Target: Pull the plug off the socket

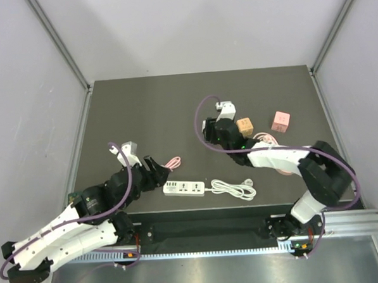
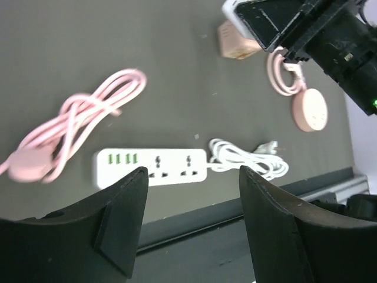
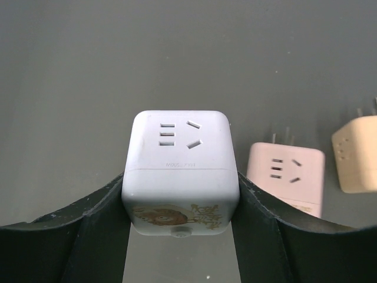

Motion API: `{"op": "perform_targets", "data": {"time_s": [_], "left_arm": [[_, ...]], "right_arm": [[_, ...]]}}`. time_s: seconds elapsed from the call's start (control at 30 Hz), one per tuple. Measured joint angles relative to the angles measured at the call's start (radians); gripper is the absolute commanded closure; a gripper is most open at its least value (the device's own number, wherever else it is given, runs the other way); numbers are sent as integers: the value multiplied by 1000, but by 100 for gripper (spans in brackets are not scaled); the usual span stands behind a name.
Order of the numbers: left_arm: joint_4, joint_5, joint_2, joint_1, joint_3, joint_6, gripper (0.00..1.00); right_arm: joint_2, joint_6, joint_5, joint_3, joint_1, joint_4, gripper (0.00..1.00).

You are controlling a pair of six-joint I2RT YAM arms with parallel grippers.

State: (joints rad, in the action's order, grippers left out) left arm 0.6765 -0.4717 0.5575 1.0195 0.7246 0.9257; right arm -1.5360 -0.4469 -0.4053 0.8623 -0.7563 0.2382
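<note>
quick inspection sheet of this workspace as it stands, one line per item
surface: dark table, no spills seen
job's things: white cube socket gripped, nothing plugged into its visible face; white power strip lying flat, visible outlets bare
clutter: pink cube, beige cube, round pink socket
grippers: right pincer shut on the white cube socket; left pincer open, empty, over the strip
cables: pink cable coiled; white cord bundled at the strip's end
surroundings: pale walls
</note>
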Motion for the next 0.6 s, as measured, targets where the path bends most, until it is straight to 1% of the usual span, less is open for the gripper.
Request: {"op": "perform_targets", "data": {"time_s": [0.1, 0.23, 0.4, 0.5, 0.53, 0.6], "left_arm": [[90, -23, -2, 0, 0, 56, 33], [180, -50, 32, 0, 2, 103, 32], [253, -100, 82, -1, 43, 124, 31], [260, -132, 92, -1, 65, 124, 29], [260, -142, 94, -1, 67, 124, 29], [260, -154, 99, -1, 67, 124, 29]], "right_arm": [[-87, 37, -60, 5, -47, 72, 100], [-185, 64, -126, 22, -82, 92, 100], [-237, 82, -178, 24, -87, 106, 100], [-276, 89, -182, 56, -87, 108, 96], [-290, 90, -181, 68, -87, 109, 92], [-314, 93, -180, 89, -87, 108, 88]]}}
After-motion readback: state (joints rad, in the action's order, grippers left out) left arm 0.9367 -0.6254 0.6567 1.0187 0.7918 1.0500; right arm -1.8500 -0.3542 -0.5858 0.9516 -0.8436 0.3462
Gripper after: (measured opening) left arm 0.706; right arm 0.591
